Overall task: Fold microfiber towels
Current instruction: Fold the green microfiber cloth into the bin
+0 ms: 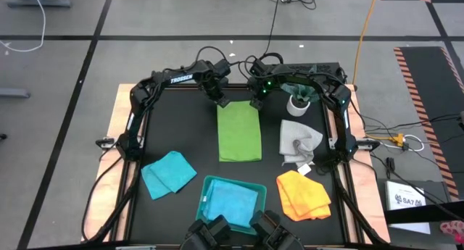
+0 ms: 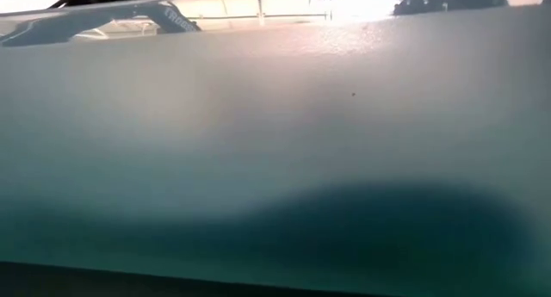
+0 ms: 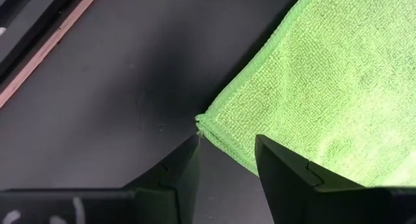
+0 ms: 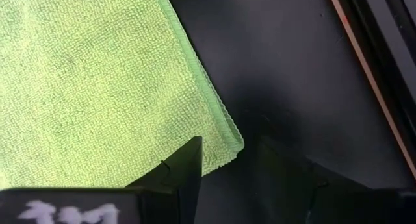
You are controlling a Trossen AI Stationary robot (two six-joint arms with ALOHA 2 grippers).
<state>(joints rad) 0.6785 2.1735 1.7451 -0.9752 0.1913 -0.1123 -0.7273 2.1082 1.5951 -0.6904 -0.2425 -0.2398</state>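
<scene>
Grey floor (image 1: 65, 69), black tape lines — orange cable (image 1: 367, 22)

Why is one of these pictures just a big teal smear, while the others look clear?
Low view: something teal sits right against the lens, far out of focus, probably the tray's wall; only a bright glare strip and bits of arm show along the top. High view: evenly lit, everything sharp. Both wrist views: crisp weave on the lime green towel, with the fingers casting soft shadows on the black table.
</scene>
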